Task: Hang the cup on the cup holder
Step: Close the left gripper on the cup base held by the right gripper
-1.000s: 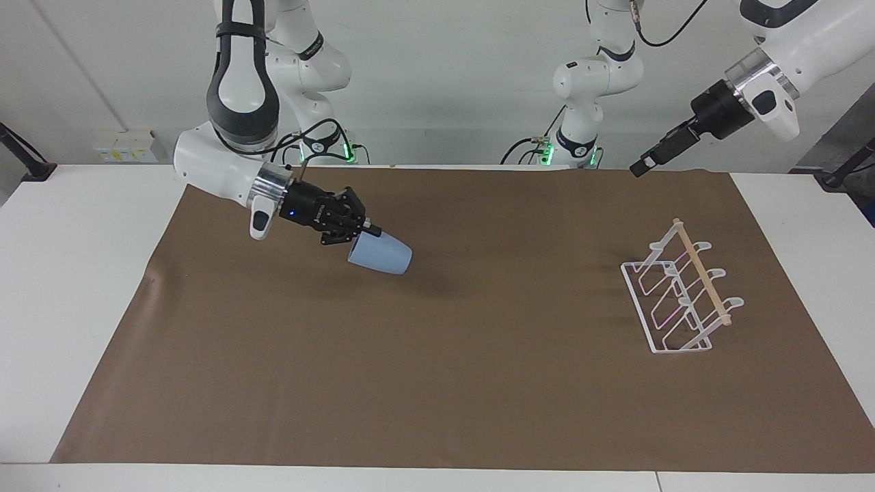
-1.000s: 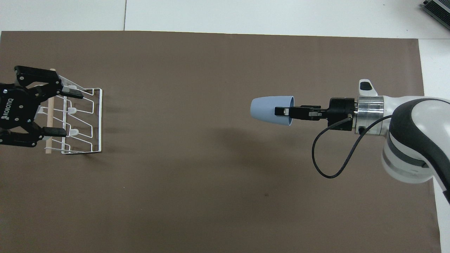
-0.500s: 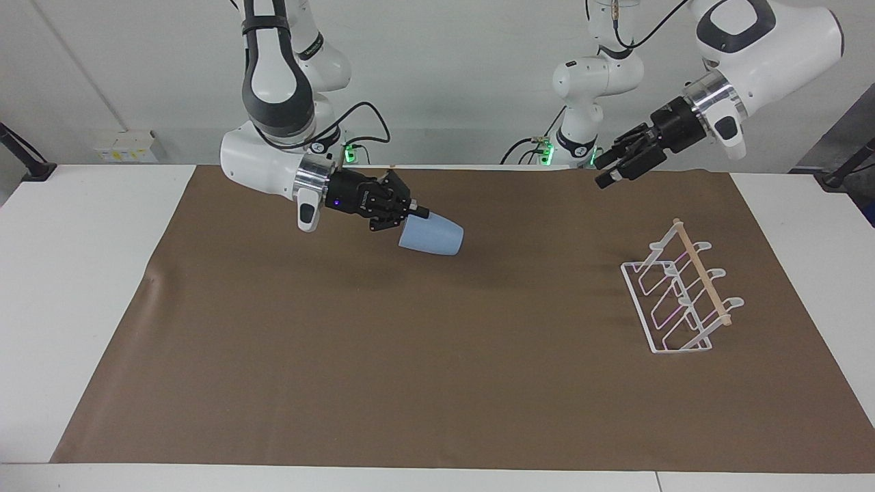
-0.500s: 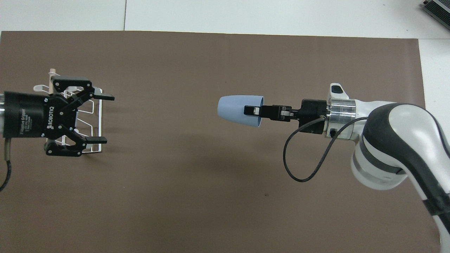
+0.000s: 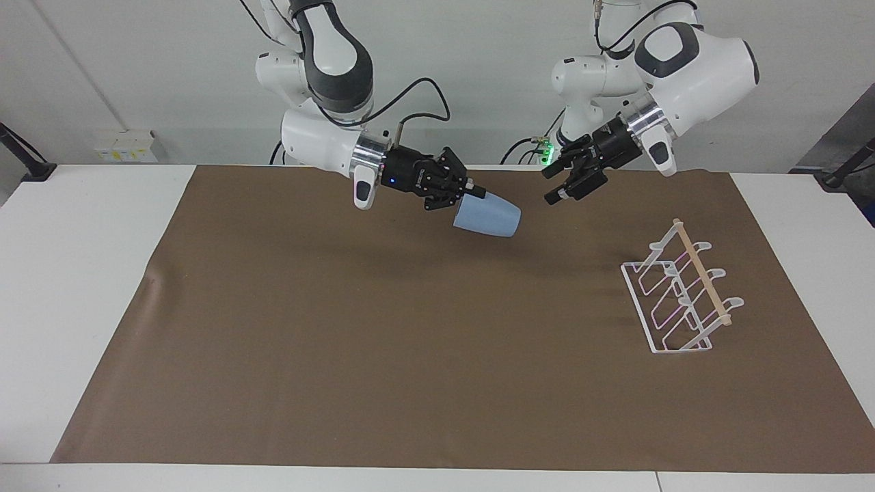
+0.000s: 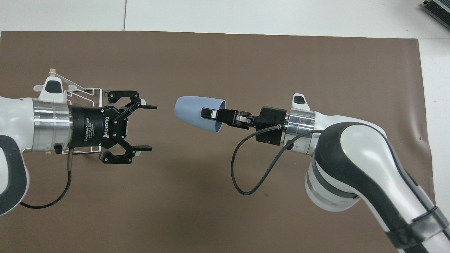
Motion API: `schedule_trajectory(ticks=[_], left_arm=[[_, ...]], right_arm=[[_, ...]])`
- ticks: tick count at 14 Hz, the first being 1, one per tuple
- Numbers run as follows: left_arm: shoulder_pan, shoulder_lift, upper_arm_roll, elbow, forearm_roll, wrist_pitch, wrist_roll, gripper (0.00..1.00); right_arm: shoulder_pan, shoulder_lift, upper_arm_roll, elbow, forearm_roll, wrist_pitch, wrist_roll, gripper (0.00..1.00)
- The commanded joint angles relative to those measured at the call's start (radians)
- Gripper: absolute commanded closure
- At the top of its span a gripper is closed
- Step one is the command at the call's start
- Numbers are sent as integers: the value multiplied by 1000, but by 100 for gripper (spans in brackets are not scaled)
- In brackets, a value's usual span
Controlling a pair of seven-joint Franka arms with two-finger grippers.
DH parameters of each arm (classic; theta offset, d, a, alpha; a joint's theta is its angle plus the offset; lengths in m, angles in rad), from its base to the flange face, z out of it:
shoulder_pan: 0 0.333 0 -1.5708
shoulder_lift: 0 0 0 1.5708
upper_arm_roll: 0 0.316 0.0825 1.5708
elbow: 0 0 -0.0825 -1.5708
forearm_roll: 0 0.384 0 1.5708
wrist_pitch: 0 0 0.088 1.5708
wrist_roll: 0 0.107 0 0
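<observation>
The light-blue cup (image 5: 487, 217) hangs in the air on its side over the middle of the mat, its base pointing toward the left arm's end. My right gripper (image 5: 477, 199) is shut on its rim, one finger outside and one inside, as the overhead view (image 6: 209, 114) shows on the cup (image 6: 197, 111). My left gripper (image 5: 549, 186) is open and empty, facing the cup's base with a small gap, also seen in the overhead view (image 6: 152, 127). The white wire cup holder (image 5: 680, 294) stands at the left arm's end; the left arm hides most of it in the overhead view (image 6: 84, 93).
A brown mat (image 5: 410, 355) covers most of the white table (image 5: 82, 287). A black cable (image 6: 246, 175) loops from my right wrist over the mat.
My right gripper has carried the cup toward the left arm's end. My left gripper has swung in from over the cup holder toward the cup, and stays open.
</observation>
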Motion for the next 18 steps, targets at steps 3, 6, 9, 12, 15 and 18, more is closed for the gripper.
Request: schedule_trajectory(ticks=[3,6,9,12,15,18], left_arm=[[-60,-25,13,-46,-30,82,-18,0],[-76,-25,11,-55,-41,115,-23,0],[-85,-22,13,-55,-76,178,-23,0],[-63,1,14,-19,-88,180,-20,0],[-39,4,22,-19,-81,157,-3,0],[-46,6,22,-17,-79,170,5,0]], right_arm=[[-16,-12,62,24,128,41,14,100],[-16,-12,77,31,172,41,14,100],[-16,-12,82,38,181,61,14,100],[-17,-12,96,38,181,70,14,100],[-16,-12,100,38,180,85,14,100],[-18,-11,111,38,180,99,13,100]])
